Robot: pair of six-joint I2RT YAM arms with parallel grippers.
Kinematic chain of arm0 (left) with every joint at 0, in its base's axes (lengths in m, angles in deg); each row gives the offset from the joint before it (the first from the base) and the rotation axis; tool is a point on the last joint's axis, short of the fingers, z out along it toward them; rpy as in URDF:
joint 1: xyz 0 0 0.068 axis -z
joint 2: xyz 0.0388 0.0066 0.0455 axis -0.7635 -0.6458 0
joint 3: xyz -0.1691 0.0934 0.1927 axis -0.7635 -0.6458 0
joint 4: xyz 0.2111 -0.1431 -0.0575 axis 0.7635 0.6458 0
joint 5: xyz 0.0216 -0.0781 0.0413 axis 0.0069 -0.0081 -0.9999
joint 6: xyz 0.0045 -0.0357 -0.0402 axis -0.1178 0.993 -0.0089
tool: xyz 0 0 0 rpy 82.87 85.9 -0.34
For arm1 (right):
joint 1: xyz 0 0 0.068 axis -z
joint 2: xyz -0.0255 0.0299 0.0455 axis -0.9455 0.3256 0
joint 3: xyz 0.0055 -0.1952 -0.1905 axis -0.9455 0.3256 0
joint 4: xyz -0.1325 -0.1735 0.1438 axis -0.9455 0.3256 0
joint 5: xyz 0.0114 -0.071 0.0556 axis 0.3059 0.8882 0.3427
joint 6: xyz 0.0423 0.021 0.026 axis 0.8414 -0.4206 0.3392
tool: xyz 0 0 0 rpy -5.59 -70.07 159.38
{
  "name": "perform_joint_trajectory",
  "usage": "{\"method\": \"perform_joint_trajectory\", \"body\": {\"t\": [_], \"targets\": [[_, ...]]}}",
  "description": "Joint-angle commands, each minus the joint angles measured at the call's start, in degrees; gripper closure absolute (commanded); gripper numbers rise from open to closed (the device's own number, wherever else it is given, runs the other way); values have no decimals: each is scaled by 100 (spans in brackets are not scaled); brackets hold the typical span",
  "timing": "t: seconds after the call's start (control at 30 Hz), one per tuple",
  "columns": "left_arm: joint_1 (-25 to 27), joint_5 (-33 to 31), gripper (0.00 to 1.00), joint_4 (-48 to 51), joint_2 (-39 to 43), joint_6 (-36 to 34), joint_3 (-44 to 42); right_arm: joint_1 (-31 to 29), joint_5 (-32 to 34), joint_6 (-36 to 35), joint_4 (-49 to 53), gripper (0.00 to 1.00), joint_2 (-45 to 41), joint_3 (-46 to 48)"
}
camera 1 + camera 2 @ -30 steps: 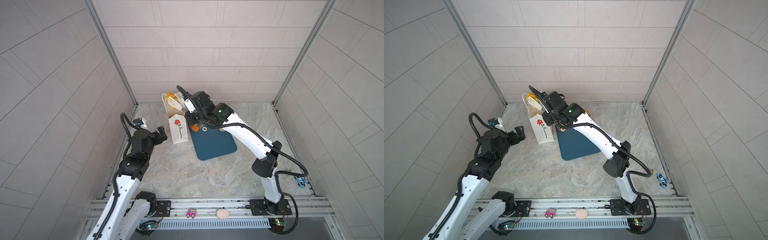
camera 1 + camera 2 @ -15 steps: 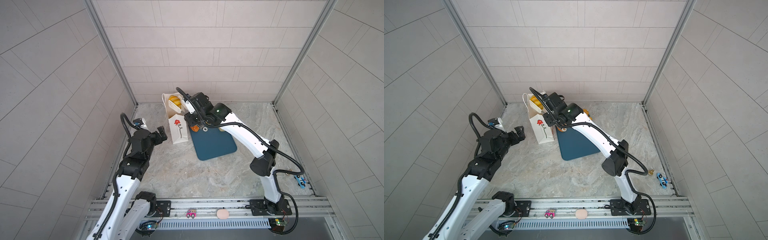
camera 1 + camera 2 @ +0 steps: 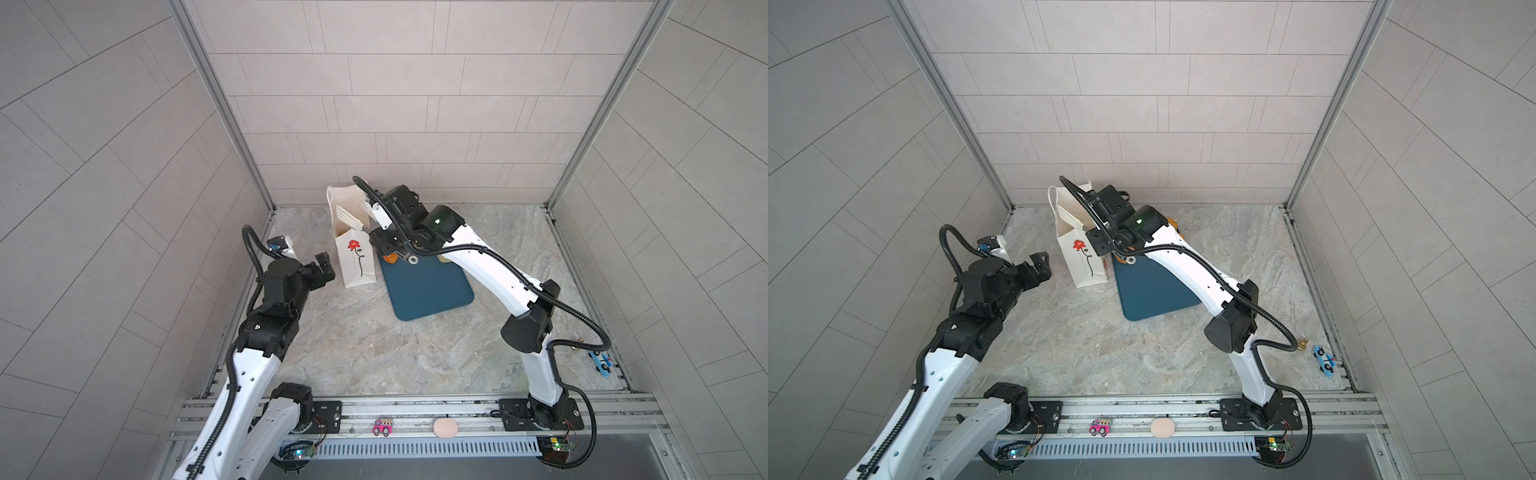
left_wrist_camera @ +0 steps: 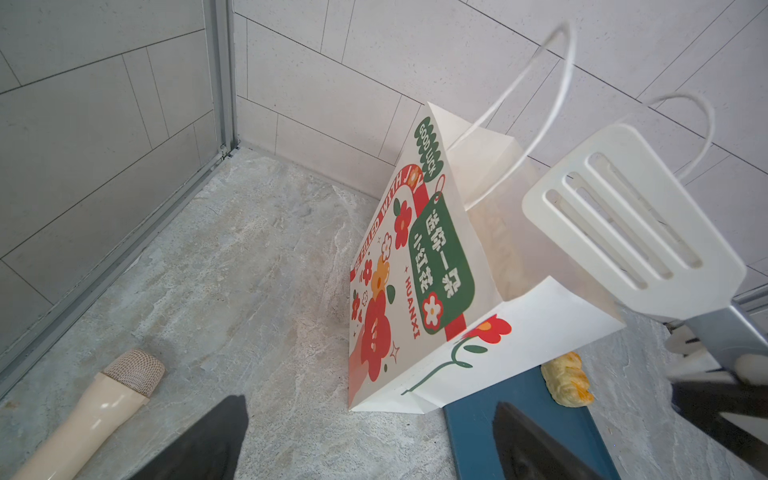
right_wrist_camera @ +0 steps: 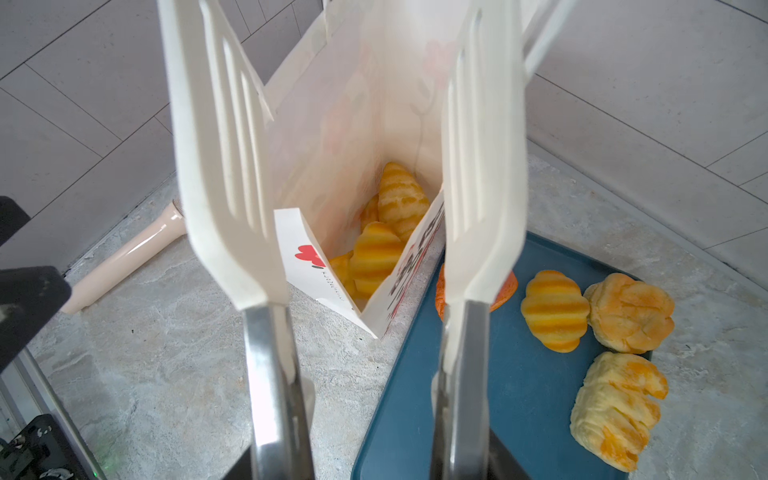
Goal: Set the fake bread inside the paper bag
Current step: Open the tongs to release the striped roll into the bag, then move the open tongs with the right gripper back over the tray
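The white paper bag [image 3: 355, 257] [image 3: 1084, 262] [image 4: 415, 291] stands open at the back, next to the blue tray. Inside it lie yellow striped fake bread rolls [image 5: 374, 253]. On the tray rest a striped roll [image 5: 555, 309], a knobbly bun [image 5: 629, 311], a flaky pastry [image 5: 617, 401] and a reddish loaf [image 5: 505, 286] half hidden behind a tong blade. My right gripper [image 5: 374, 465] [image 3: 384, 239] is open around white slotted tongs [image 5: 224, 166], whose blades are spread apart and empty above the bag's mouth. My left gripper [image 3: 326, 266] [image 4: 368, 409] hangs open and empty, left of the bag.
The dark-blue tray [image 3: 428, 286] [image 5: 519, 395] touches the bag's foot. A beige toy microphone [image 4: 104, 399] lies on the floor by the left wall. The back wall is close behind the bag. A blue toy car [image 3: 601, 363] sits far right.
The tongs have spread apart over the bag. The yellow roll they held at the bag's mouth has dropped inside. The left arm has not moved.
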Motion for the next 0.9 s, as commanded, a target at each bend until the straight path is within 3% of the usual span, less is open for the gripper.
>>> {"method": "perform_joint_trajectory", "body": {"t": [0.0,0.23,0.5,0.87], "targets": [[38,-15,0,-12,24,4,105,-53,-89,-110,16,42,-668,-85],[85,-76,0,-11,-161,-25,194,-64,104,-95,-326,44,-1472,1023],[228,-219,0,-12,-172,-60,221,-18,1300,-107,-998,44,-2697,2914],[501,-487,0,-62,-185,-130,234,1169,1533,214,-1150,44,-3768,4803]]}}
